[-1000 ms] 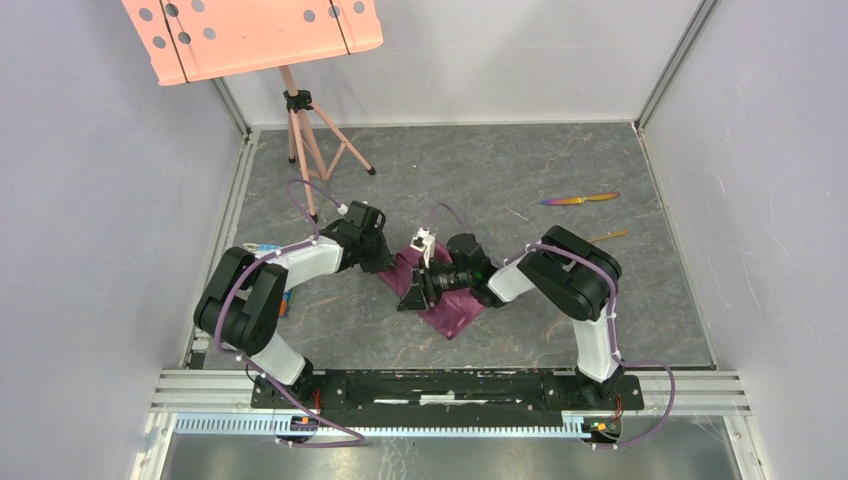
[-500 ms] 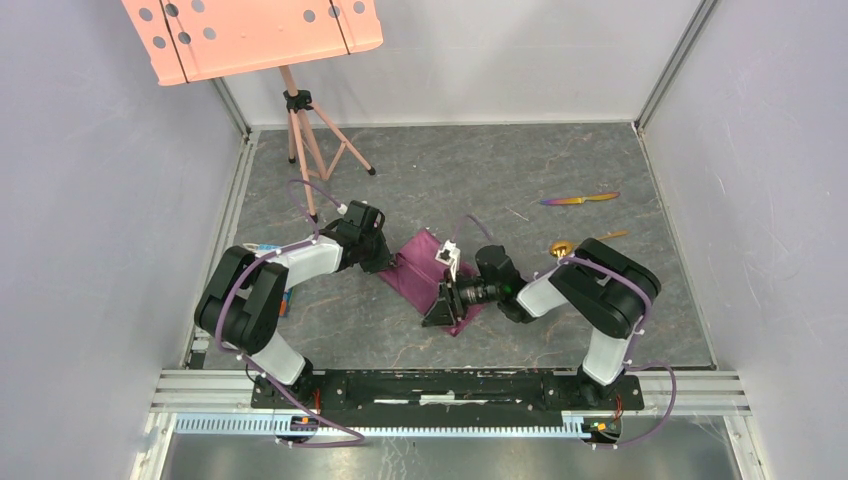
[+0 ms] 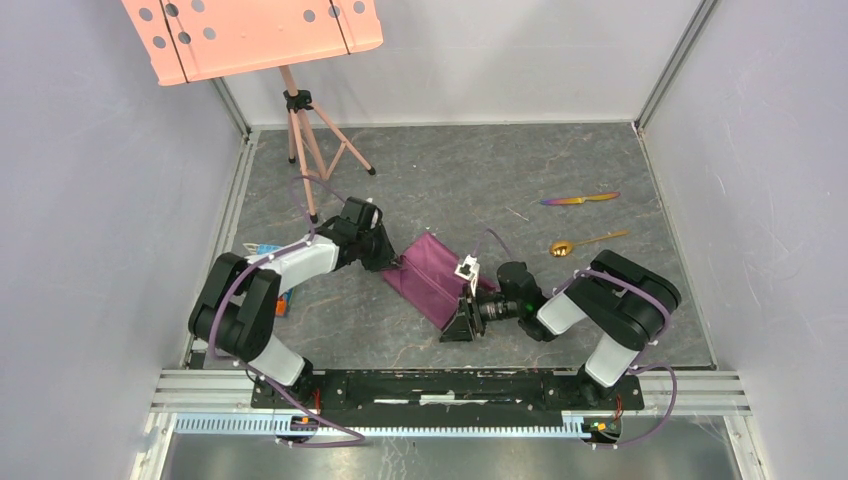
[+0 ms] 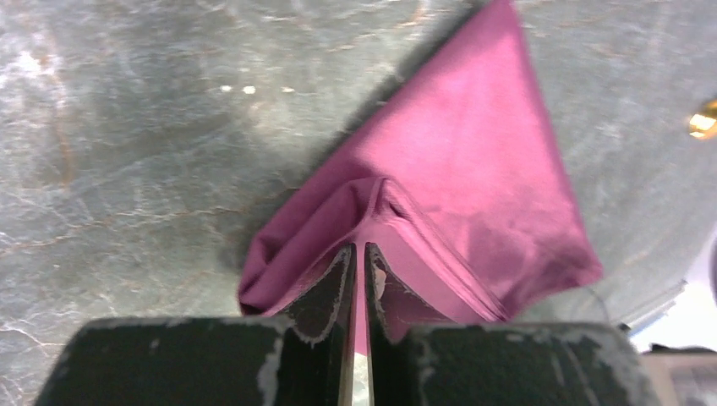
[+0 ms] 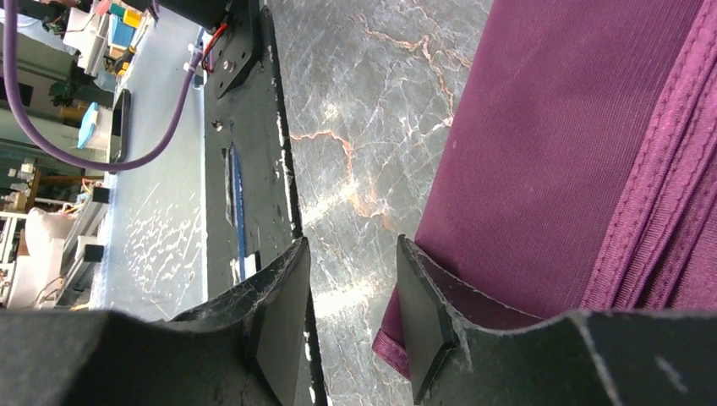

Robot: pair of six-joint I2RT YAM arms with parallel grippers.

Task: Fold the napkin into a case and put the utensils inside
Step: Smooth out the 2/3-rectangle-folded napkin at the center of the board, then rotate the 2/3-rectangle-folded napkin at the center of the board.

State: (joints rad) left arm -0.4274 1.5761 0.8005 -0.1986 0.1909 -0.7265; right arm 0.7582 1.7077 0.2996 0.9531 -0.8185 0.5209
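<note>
One folded purple napkin (image 3: 430, 272) lies on the desk (image 3: 500, 160). The left gripper (image 4: 356, 252) has its jaws pinched on a raised fold; the right gripper (image 5: 351, 254) holds its jaws apart over the napkin's near corner. A gold spoon (image 3: 563, 247) and rainbow knife (image 3: 580, 199) lie right of the napkin.

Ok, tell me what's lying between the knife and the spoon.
Nothing. In the top view only bare grey tabletop separates the knife from the spoon. They lie apart, not touching.
</note>
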